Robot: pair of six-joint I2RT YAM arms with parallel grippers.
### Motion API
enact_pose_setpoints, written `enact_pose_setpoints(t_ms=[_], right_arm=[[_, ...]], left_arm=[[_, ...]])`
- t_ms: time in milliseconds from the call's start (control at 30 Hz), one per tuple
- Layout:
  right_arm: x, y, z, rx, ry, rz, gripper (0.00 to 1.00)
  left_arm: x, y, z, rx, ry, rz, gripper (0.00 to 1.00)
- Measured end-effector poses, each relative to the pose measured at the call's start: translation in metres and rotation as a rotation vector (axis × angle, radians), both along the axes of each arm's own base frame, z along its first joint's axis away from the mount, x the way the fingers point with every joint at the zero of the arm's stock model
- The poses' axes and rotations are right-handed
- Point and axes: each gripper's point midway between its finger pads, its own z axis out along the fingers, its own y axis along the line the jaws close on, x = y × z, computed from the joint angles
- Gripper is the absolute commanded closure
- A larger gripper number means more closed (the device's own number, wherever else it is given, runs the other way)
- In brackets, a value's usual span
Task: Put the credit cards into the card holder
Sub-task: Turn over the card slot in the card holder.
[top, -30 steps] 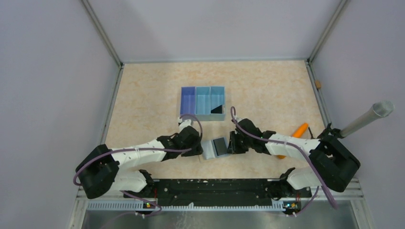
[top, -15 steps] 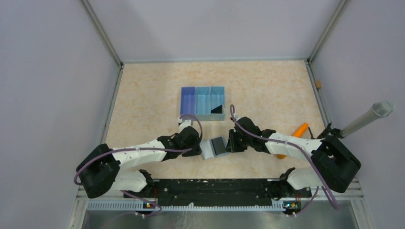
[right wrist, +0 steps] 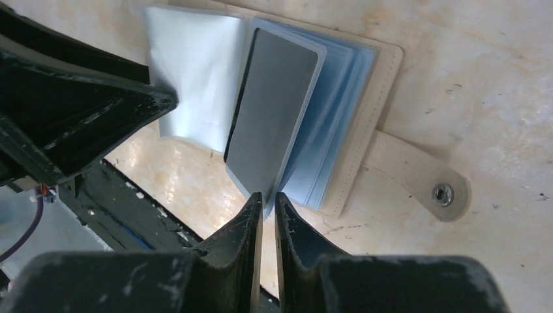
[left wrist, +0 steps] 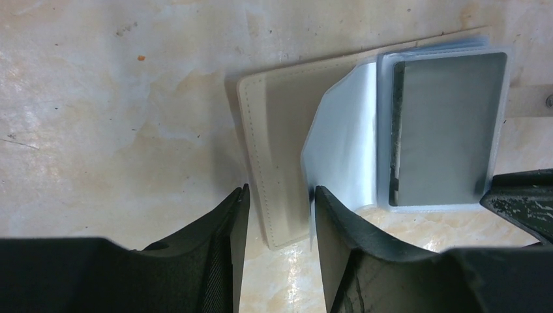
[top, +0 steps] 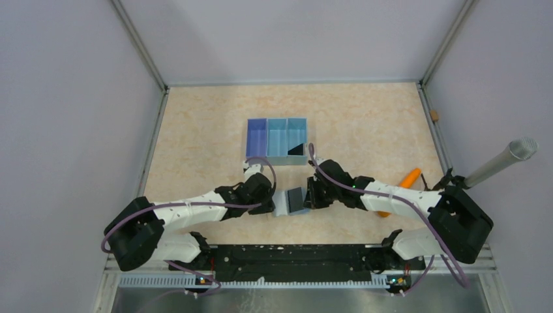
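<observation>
Near the worktop's (top: pixel 365 117) front edge, between both arms, the card holder (top: pixel 283 203) lies open, its covers spread left and right. A blue tray (top: pixel 277 157) sits close on its far side. The left gripper's (left wrist: pixel 279 195) jaws stand apart, straddling the beige cover's edge. The right gripper's (right wrist: pixel 264 199) jaws pinch the edge of a clear sleeve holding a grey credit card (right wrist: pixel 274 111), whose long axis runs near to far.
</observation>
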Motion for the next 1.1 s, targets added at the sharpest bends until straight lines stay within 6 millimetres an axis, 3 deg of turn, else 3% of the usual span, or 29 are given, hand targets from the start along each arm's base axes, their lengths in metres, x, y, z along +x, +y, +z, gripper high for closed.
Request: enact_pose_setpoints(t_ms=[333,667,833,1100], right_arm=[[-0.007,0.032,0.024,0.067,-0.055,0.081,0.87],[-0.006,0.043,0.004,0.042,-0.038,0.096,0.77],[-0.002,0.048,0.005,0.058,-0.051,0.096,0.66],[-0.001,0.055,0.011,0.07,-0.069,0.104,0.57]], left_arm=[[0.0,-0.002,-0.002,-0.015,-0.008,-0.001,0.58],[0.001,-0.004,-0.002,-0.051,-0.023,0.001,0.61],[0.001,-0.004,-0.001,-0.076,-0.027,0.002,0.62],[0.001,-0.008,-0.001,-0.103,-0.023,-0.003,0.63]])
